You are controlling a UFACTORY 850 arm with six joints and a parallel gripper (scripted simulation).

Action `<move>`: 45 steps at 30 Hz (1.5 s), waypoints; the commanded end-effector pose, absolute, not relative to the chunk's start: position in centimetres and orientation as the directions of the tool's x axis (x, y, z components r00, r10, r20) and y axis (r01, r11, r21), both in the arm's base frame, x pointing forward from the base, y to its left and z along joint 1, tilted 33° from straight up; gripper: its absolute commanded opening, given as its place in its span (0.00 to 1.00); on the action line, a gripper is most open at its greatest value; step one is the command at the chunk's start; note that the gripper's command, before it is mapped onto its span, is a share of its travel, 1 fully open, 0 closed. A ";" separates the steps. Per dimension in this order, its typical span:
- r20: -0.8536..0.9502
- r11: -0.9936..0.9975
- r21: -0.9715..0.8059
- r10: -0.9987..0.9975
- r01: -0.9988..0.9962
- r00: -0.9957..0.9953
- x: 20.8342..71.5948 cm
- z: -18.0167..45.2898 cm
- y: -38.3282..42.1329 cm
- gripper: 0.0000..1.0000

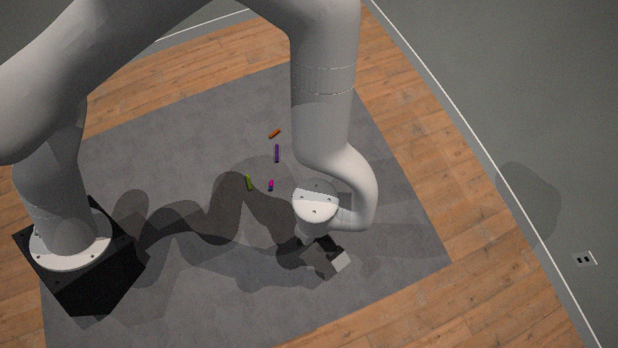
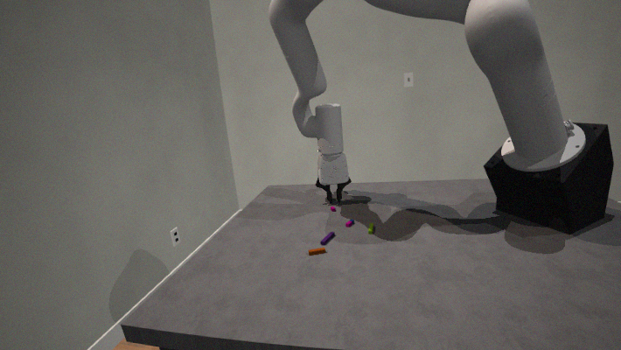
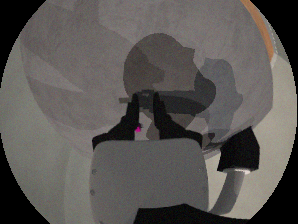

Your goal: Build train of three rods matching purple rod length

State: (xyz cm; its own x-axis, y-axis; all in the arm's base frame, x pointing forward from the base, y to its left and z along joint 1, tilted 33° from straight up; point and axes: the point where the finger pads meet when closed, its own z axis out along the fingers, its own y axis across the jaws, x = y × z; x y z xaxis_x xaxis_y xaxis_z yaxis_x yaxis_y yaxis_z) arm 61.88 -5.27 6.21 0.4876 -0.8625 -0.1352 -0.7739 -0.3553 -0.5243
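Exterior view: end effector (image 2: 333, 201) low on counter (image 2: 437, 284), narrowly parted, apparently clamping nothing; magenta-blue pair (image 2: 349, 223) joined, third rod missing, train unfinished.

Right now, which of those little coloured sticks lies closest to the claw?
The grey rod, lying right at the claw. One magenta rod has a blue piece at its end and lies farther off.
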 end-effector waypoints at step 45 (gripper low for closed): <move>-0.134 -0.355 -0.525 -0.863 -0.773 0.487 62.0 6.1 -5.3 0.04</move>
State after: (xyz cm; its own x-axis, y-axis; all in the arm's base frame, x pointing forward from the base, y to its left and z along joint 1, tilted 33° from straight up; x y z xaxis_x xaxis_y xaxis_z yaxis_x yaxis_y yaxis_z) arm 61.95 -5.21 6.08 0.4876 -0.8626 -0.1350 -0.7738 -0.3553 -0.5245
